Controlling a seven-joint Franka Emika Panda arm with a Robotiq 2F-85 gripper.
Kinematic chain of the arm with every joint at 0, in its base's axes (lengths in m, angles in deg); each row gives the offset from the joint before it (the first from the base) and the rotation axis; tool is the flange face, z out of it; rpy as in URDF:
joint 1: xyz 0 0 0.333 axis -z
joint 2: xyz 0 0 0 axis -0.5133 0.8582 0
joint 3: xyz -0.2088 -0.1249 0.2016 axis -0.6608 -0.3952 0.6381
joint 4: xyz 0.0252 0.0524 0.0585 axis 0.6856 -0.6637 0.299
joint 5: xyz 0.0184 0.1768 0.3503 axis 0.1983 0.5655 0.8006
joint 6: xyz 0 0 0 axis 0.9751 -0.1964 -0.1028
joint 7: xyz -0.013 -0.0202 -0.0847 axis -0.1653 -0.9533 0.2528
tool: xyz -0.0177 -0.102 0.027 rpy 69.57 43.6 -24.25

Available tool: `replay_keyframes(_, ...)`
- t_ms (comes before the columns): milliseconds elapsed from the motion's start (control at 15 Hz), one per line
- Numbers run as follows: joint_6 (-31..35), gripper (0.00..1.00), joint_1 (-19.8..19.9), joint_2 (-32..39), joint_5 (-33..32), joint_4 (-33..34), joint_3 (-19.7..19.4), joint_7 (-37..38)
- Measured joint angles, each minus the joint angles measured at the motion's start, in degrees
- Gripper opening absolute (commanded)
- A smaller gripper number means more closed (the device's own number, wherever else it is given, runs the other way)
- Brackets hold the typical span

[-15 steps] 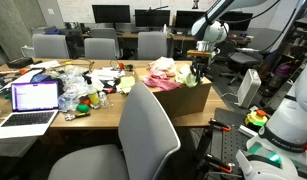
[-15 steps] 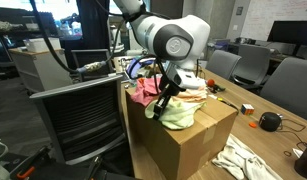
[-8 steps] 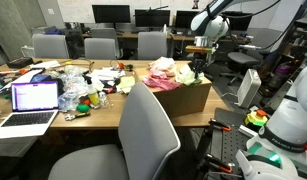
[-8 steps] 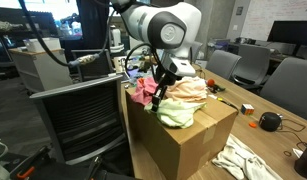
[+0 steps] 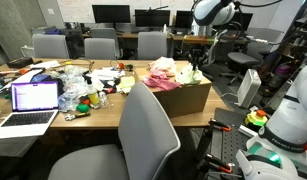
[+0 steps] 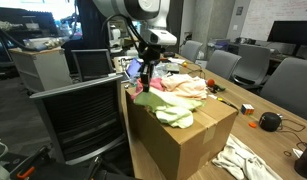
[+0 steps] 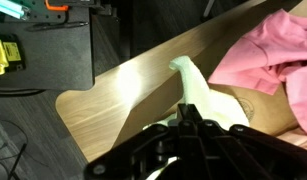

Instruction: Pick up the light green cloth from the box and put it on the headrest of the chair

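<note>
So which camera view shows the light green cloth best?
An exterior view: the light green cloth shows whole, draped on the box, one end up in the pincer. The wrist view shows a pale strip; in an exterior view the cloth is plainly visible.

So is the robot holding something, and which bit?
Yes: the fingers pinch the light green cloth by one end; the rest hangs down to the box.

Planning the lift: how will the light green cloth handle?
Likely floppy: the light green cloth droops from the jaws onto the brown cardboard box. Probably light, draped in loose folds. May drag the pink cloth.
</note>
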Motion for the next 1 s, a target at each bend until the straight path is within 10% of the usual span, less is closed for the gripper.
replay_keyframes(1000, -0.51, 0.02, -1.31, -22.11, -6.12, -6.08, 16.70, 8.68)
